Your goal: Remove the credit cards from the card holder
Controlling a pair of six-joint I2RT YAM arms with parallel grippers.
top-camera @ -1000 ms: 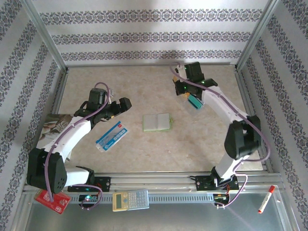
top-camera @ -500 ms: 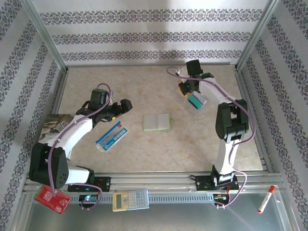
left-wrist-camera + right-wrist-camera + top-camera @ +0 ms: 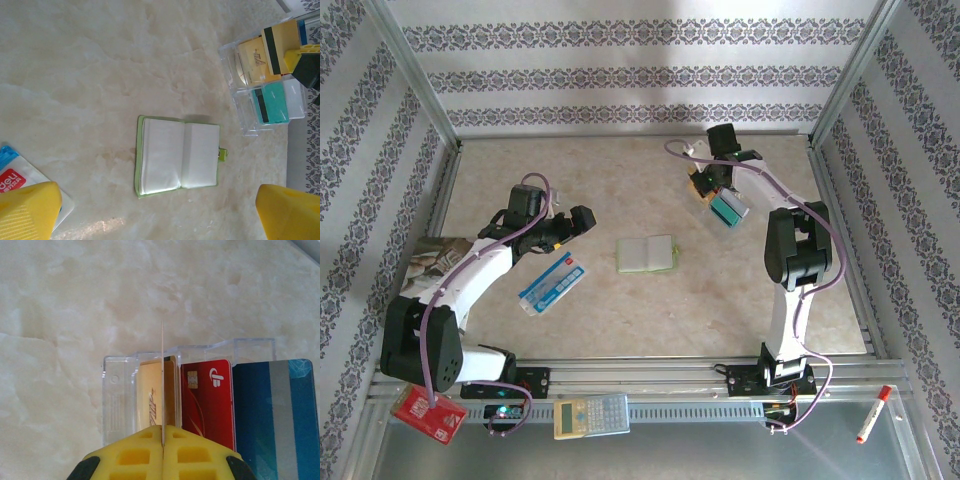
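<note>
Credit card (image 3: pixel 162 385), pinched edge-on in my right pincer (image 3: pixel 163 450) over the clear tray (image 3: pixel 116 390), well apart from the open card holder (image 3: pixel 177 156) on the surface (image 3: pixel 100 60): risk, it tips against the tray's yellow card (image 3: pixel 150 395) and lands outside its slot.

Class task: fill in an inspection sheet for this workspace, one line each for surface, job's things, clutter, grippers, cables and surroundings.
Surface: beige marbled table, flat, no spills seen.
Job's things: card holder lies open mid-table; credit cards sit in a clear tray.
Clutter: blue-and-white packet on the table; calculator, red board and marker on the near metal ledge.
Grippers: left gripper open, empty; right gripper shut on a yellow card above the tray.
Cables: purple cables run along both arms.
Surroundings: patterned wall panels in a metal frame.
</note>
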